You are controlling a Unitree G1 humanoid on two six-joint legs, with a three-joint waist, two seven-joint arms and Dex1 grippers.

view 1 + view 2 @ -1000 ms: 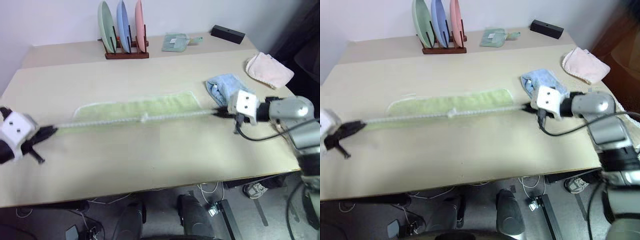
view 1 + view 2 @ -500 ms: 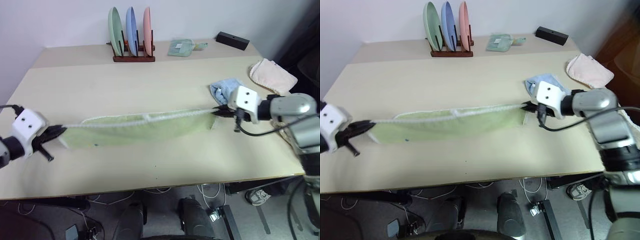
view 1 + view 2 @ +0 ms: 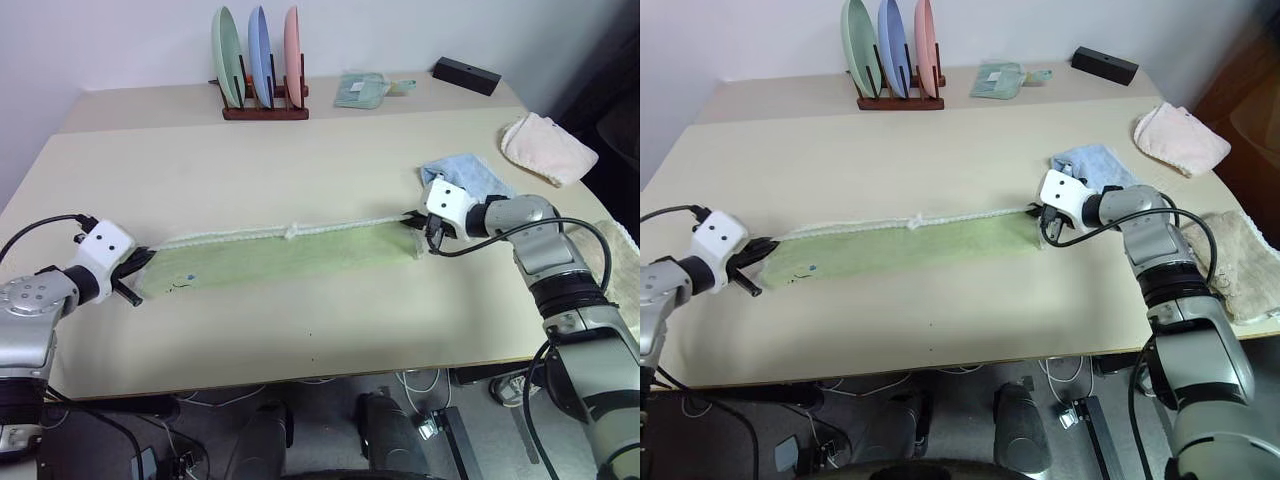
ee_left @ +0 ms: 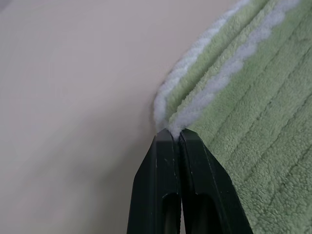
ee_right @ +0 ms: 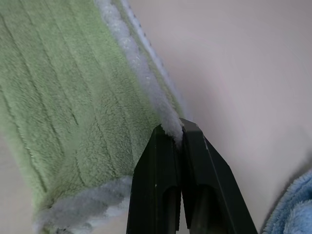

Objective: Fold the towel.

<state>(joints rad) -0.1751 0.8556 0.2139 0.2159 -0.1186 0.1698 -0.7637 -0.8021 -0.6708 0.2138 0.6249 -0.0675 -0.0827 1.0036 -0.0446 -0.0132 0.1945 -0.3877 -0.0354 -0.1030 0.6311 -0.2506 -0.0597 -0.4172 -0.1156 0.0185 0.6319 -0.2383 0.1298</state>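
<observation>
The towel [image 3: 280,255], light green with whitish edging, lies as a long narrow doubled strip across the table [image 3: 300,170]. A small loop [image 3: 293,232] sits on its far edge and a small dark mark [image 3: 190,277] near its left end. My left gripper [image 3: 140,262] is shut on the towel's left end, low over the table. My right gripper [image 3: 412,222] is shut on the right end. In the left wrist view the left gripper [image 4: 176,134] pinches one of two whitish edges. In the right wrist view the right gripper [image 5: 175,130] pinches the white edging of the towel [image 5: 73,97].
A light blue towel [image 3: 470,172] lies just behind my right gripper. A pale pink towel [image 3: 548,148] is at the far right, a beige cloth [image 3: 1240,265] at the right edge. At the back stand a plate rack [image 3: 262,70], a small greenish dustpan [image 3: 362,90] and a black box [image 3: 466,74].
Both grippers moved forward and down with the towel's edge. The edge, stretched in the air before, now rests on the table with the towel doubled lengthwise. The camera view also shifted.
</observation>
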